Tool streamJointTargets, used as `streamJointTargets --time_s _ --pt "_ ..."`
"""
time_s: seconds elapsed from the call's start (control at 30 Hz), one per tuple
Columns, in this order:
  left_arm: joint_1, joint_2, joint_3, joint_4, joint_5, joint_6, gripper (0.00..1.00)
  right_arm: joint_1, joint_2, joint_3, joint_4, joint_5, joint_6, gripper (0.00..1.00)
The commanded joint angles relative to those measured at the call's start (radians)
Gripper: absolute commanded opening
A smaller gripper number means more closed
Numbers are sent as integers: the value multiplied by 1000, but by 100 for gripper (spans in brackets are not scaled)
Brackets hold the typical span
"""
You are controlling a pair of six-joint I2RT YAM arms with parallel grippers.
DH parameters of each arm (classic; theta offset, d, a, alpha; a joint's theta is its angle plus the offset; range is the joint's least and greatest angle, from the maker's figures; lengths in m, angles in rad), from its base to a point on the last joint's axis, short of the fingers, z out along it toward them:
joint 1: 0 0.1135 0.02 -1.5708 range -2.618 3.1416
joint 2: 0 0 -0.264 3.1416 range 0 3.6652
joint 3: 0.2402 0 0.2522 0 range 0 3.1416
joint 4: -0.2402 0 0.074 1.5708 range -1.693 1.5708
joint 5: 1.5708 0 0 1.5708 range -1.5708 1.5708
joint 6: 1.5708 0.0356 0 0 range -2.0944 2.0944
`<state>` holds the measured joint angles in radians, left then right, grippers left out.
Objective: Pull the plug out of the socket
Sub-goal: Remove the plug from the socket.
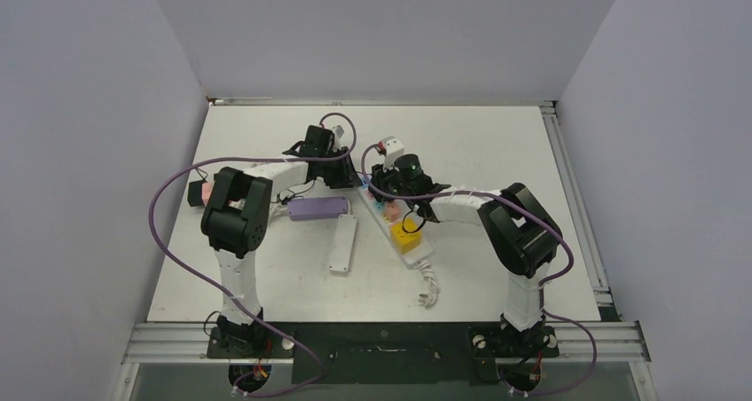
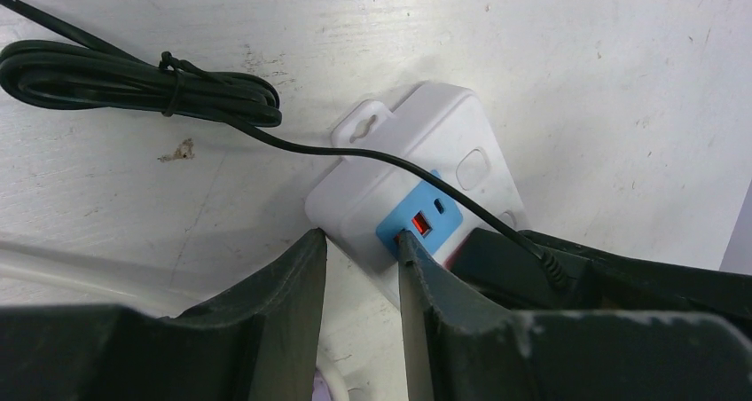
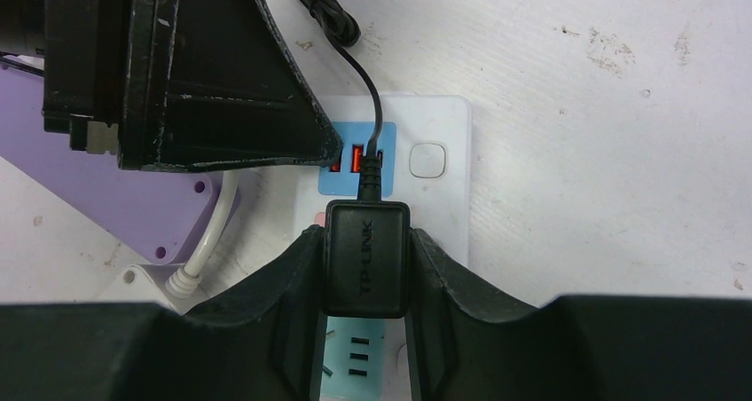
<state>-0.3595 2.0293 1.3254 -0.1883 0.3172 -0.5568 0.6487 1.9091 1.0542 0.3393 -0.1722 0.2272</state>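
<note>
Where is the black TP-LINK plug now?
In the right wrist view, the TP-LINK plug sits at bottom centre between the right gripper's fingers, on the power strip below its blue USB panel.

Overhead looks down; close wrist views seemingly share the socket (image 3: 443,126).

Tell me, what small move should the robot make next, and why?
Probably the right gripper should pull the plug straight up off the power strip. Its fingers clamp both sides of the black plug, which is seated in the strip, and the left gripper has a finger on the strip's blue panel, seemingly holding it down.
</note>
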Motion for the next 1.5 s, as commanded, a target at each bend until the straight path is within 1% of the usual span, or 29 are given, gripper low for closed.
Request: streamJointTargets --time_s 0.0,0.1,0.27,0.5,0.63,0.73,0.87,0.93,1.07,1.23,1.47 --pt "-14 66 -15 -90 -88 65 28 13 3 -9 -15 -49 13 5" --pt "-13 72 -16 -86 -80 62 28 45 6 8 -49 22 -24 5" --pt "-13 87 -11 -91 -82 63 28 87 -2 7 -60 124 -72 5" --pt "-13 102 -6 -96 -86 68 28 135 4 19 -78 213 -129 5" --pt "-13 104 -6 -96 -87 67 29 134 0 16 -74 217 -111 5" --pt "-13 109 -6 -98 -94 72 29 117 -5 7 -58 184 -83 5" --pt "-13 113 -1 -101 -98 77 29 45 -11 -20 -4 6 -11 5" --pt "-13 118 4 -107 -99 78 29 21 -11 -29 15 -46 12 5" --pt "-13 121 5 -108 -98 79 29 18 -12 -28 6 -27 7 5" --pt "-13 128 6 -108 -98 80 29 52 -21 -32 3 29 -32 5" --pt "-13 145 19 -125 -115 93 29 114 -32 -27 -21 156 -101 5"
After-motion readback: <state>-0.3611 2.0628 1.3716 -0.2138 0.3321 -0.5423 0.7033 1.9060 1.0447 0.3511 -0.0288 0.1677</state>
